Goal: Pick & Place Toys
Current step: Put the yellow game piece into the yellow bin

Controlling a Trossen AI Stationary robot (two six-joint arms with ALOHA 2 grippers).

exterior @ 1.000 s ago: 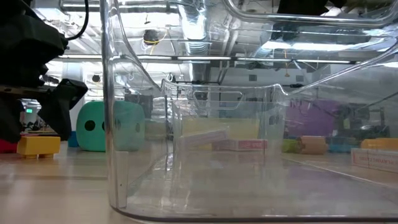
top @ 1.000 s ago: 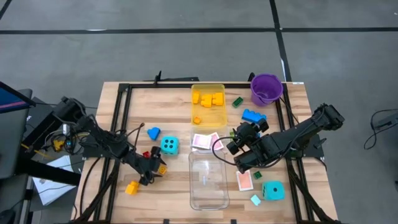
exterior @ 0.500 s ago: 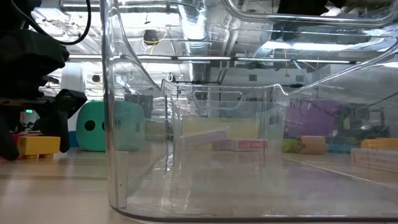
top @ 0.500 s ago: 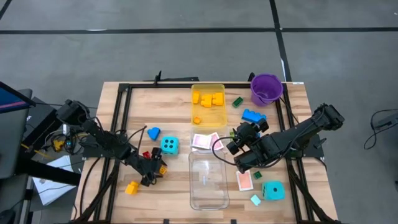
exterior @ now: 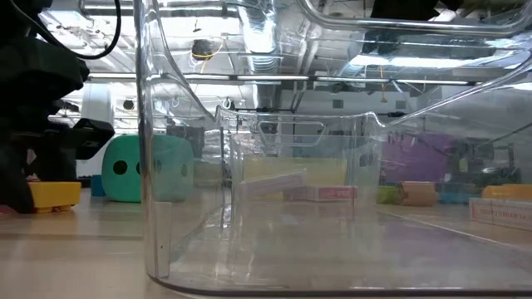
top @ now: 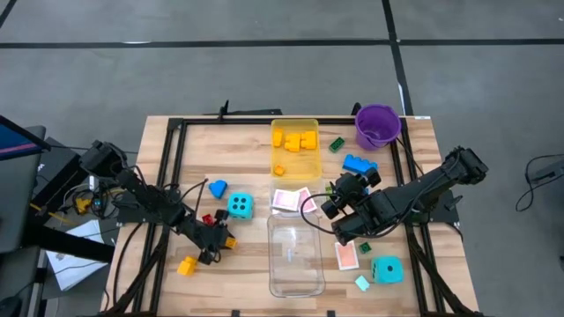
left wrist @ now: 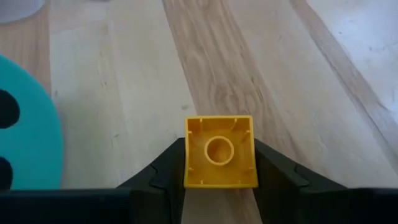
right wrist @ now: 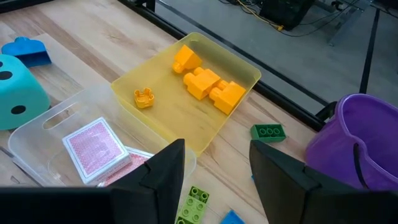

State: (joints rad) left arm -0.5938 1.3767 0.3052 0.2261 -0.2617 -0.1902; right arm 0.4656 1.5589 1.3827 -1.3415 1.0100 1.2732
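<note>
Closing on the small square yellow plastic brick (left wrist: 219, 152), the left gripper (left wrist: 217, 163) has one dark finger pressed to each side of it on the bare wood of the butcher-block table (top: 242, 150), near the left front and just left of the empty clear plastic tray (top: 293, 255). To do this step well, I would judge the grip should be firm and centred before any lift, then rise straight up so the brick does not twist out or catch the nearby cyan black-dotted die (top: 240, 206). A second yellow brick (top: 186, 265) lies just beside the arm and is best left undisturbed. Further back, the likely target is the yellow-tinted rectangular tray (top: 310, 163), which already holds yellow pieces; carry high over the pink-backed playing cards (top: 290, 200). The right gripper (right wrist: 211, 177) hangs parted and empty-handed over the table's right side, with the purple plastic bucket (top: 378, 126) beyond it at the far right corner
</note>
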